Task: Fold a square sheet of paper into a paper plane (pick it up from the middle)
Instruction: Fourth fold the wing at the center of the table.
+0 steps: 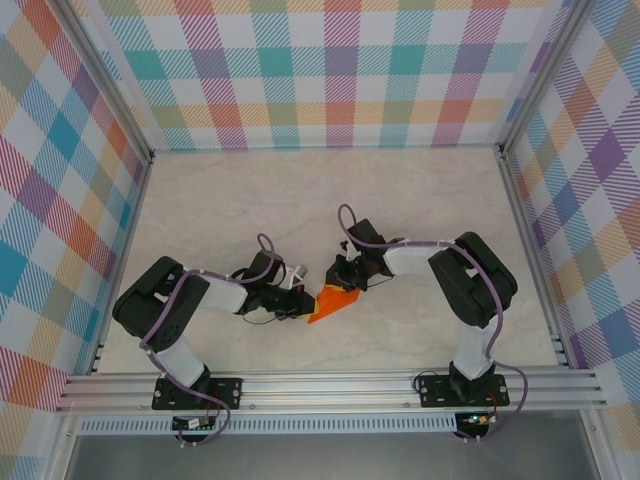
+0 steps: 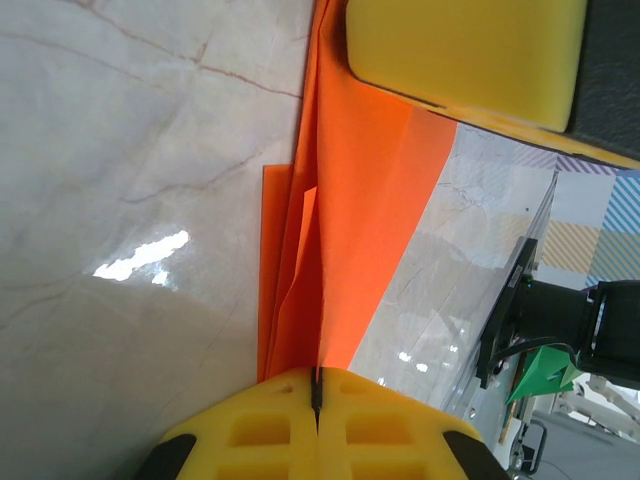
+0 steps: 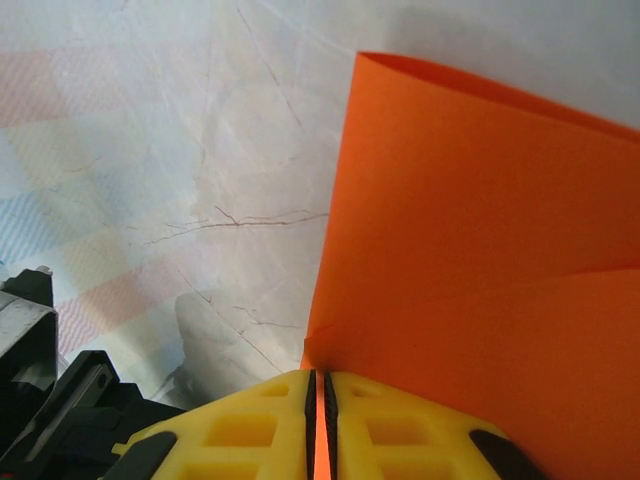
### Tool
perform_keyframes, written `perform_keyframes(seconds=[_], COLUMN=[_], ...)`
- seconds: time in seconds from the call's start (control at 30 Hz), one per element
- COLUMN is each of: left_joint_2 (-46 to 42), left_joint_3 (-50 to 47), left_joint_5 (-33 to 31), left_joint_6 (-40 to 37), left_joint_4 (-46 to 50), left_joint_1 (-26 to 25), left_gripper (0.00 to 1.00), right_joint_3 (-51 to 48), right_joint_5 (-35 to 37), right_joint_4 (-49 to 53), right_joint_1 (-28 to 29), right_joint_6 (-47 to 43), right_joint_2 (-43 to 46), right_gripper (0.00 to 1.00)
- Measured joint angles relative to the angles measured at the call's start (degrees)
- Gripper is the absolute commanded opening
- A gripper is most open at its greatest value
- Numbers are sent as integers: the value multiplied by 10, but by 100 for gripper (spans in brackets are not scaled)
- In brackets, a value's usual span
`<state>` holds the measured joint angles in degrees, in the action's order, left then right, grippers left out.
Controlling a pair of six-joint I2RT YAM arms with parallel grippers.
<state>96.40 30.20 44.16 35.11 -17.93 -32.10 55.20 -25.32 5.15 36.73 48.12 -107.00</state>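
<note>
The square sheet of paper (image 1: 334,302), thin, creased, bright orange, is pinched by the left gripper (image 2: 317,398) only, so uneven pulling could tear it or skew the crease

**Left wrist cam: paper pinched tight**

The left gripper (image 2: 316,388) has its yellow fingers pressed together on the edge of the orange paper sheet (image 2: 350,200). The sheet's folded, and you can see a few layers stacked along the crease. Another yellow foam pad (image 2: 460,50) is at its other end, with pale marble table (image 2: 120,200) underneath.
</note>
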Motion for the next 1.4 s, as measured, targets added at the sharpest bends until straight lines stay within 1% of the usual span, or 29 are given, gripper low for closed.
perform_keyframes(seconds=[0.1,0.2,0.37,0.43,0.77,1.0,1.17,1.33,1.4], left_joint_2=[1,1,-3,-8,-12,-32,-48,-63,-64], left_joint_3=[1,3,8,9,12,11,11,11,11], left_joint_5=[0,2,1,-2,-5,-18,-28,-29,-29], left_joint_6=[0,0,0,0,-4,-11,-13,-15,-15], left_joint_4=[2,7,19,25,35,59,78,88,91], left_joint_1=[0,0,0,0,-1,-1,0,0,0], left_gripper=[2,5,14,16,16,24,24,15,15], right_joint_3=[0,0,0,-2,-3,-3,-3,-3,-3], right_joint_5=[1,1,1,-1,-12,-14,-16,-17,-17], right_joint_4=[0,0,0,-1,-6,-7,-7,-7,-7], right_joint_1=[0,0,-1,-1,-4,-4,-5,-5,-5], right_joint_6=[0,0,-1,-3,-7,-9,-9,-10,-10], right_joint_2=[-1,-1,-2,-2,-5,-5,-6,-6,-6], right_gripper=[13,13,12,12,12,12,12,12,12])
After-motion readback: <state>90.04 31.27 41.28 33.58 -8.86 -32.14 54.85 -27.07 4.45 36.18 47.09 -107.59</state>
